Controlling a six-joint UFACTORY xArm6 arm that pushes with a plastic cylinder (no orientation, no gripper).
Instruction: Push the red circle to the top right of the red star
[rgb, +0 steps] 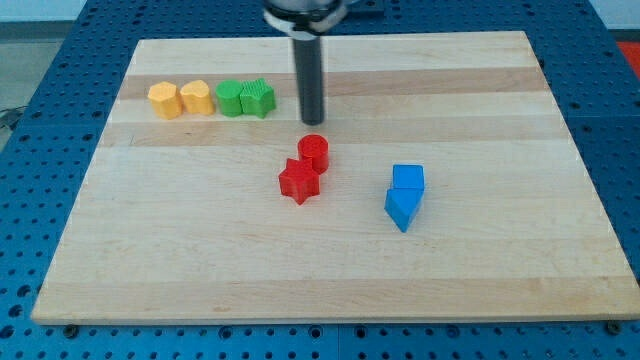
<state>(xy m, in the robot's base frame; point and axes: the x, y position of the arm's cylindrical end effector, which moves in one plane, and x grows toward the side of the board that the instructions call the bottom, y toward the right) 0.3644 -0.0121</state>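
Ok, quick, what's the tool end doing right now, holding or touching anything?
My tip: no gripper, holds nothing; just behind the red circle toward the view's top, contact cannot be told.

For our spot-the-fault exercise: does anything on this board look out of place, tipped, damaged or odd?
Nothing stands out. The red circle sits upright against the red star, at its upper right. The yellow and green blocks form a neat row, the blue pair touches, and my tip is just behind the circle.

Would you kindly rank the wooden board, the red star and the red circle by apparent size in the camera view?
1. wooden board, by far the largest.
2. red star.
3. red circle, only slightly smaller; it sits a little farther back, so this ranking is unsure.
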